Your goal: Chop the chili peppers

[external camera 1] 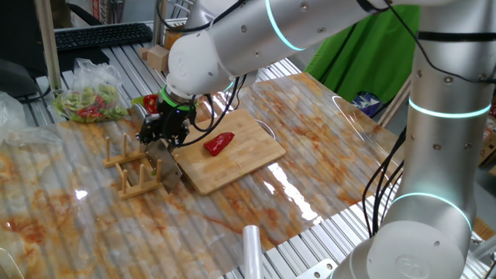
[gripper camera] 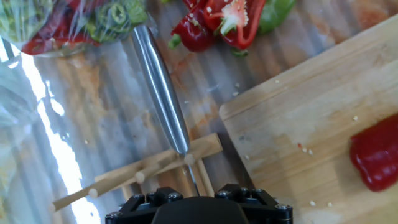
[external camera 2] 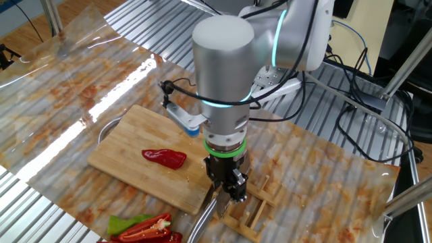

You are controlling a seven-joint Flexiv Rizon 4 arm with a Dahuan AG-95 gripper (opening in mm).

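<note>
One red chili pepper (external camera 1: pixel 219 143) lay flat near the middle of the wooden cutting board (external camera 1: pixel 248 159), well apart from the gripper (external camera 1: pixel 161 133), which hung steeply downward past the board's edge, over a small wooden rack (external camera 1: pixel 133 167). In the other fixed view the pepper (external camera 2: pixel 164 157) sat clear of the gripper (external camera 2: pixel 229 192), with bare board between them. The hand view showed it at the right margin (gripper camera: pixel 377 158), on the board (gripper camera: pixel 298 118).

A knife with a long steel handle (gripper camera: pixel 160 87) rested in the rack (gripper camera: pixel 140 174), its narrow end running down toward the gripper body. The fingers showed in the fixed views, but whether the jaws stood apart, together, or clamped on the knife could not be told.

Count: one pepper on the board; one board; one rack; one knife. Beyond the rack lay a loose group of cut red and green pepper pieces (gripper camera: pixel 227 22), number unclear, and one clear bag of chopped pieces (external camera 1: pixel 89 101). A stained clear sheet (external camera 1: pixel 325 132) covered the table.
</note>
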